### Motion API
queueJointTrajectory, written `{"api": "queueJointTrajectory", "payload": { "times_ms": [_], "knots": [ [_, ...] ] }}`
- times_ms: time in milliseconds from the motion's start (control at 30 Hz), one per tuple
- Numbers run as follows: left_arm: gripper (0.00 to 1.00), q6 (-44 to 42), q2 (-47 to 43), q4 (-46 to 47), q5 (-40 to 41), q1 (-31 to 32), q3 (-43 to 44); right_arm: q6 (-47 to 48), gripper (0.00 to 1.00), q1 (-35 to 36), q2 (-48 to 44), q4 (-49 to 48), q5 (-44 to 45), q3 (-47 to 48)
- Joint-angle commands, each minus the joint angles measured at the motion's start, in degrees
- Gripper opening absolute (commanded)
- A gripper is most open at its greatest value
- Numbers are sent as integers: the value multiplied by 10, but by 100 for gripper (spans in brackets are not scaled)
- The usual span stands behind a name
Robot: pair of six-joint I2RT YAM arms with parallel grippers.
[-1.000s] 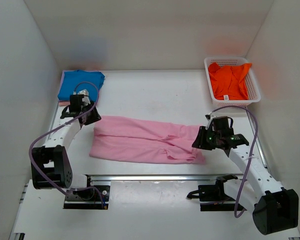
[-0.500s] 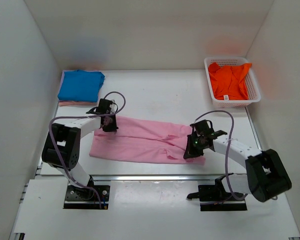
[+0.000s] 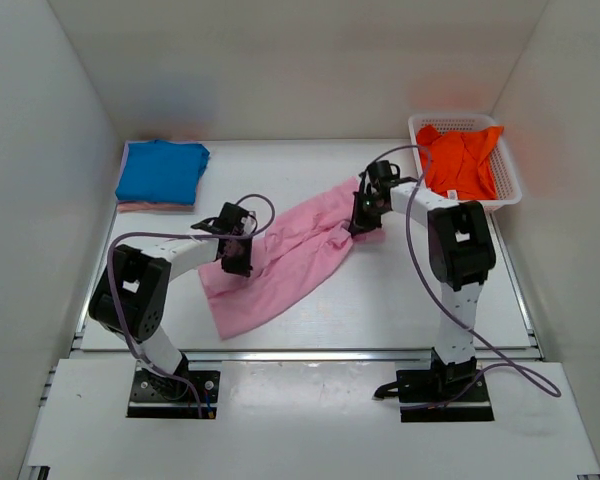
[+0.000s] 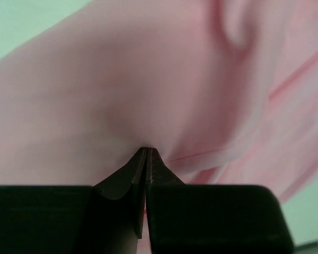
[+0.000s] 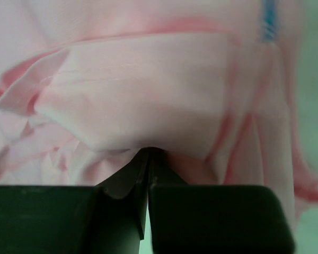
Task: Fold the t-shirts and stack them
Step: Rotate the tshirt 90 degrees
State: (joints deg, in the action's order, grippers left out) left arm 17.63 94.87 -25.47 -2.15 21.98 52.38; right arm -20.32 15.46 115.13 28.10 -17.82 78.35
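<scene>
Logged pink t-shirt (image 3: pixel 280 265) strung diagonally across worktop (image 3: pixel 410 310), with far end up by the right arm and near end bunched toward the left. Found left claw (image 3: pixel 242 262) pinched together on a fold of it, near the left side; confirmed in left wrist view, with cloth puckering right at the closed tips. Found right claw (image 3: pixel 361 222) likewise clamped on the far-right end of the same shirt, near white basket (image 3: pixel 511 192) but not touching it. Saw a hem and gathered folds at those tips in right wrist view. Couldn't tell from the blurred close-ups whether one layer or several were caught.

Marked blue t-shirt (image 3: pixel 161 172) as folded, far-left corner, lying on a thin pink layer (image 3: pixel 150 207). Marked orange t-shirt (image 3: pixel 460 160) as crumpled in the basket, not yet folded.

Judged step in hand as turning the pink one round on the worktop ahead of the fold, with at least two shirts in the stack and two to go. Advised drawing both claws apart until the cloth ran taut with no twist, holding them level, then lowering it flat and square to the worktop edge. Advised steering clear of the basket rim on the right, and letting go only once the cloth lay smooth, since a slack release would likely leave wrinkles to fix.
</scene>
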Motion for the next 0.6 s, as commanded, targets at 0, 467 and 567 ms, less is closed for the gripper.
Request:
{"api": "queueJointTrajectory", "payload": {
  "times_ms": [0, 467, 567],
  "knots": [
    [14, -8, 19, -100, -57, 39, -22, 47, 0, -8, 75, 59, 31, 112],
    [7, 74, -71, -74, -242, 85, 4, 112, 0, -10, 112, 222, 71, 460],
    [10, 80, -103, -78, -254, 60, 36, 118, 3, 5, 38, 221, 88, 421]
  ]
}}
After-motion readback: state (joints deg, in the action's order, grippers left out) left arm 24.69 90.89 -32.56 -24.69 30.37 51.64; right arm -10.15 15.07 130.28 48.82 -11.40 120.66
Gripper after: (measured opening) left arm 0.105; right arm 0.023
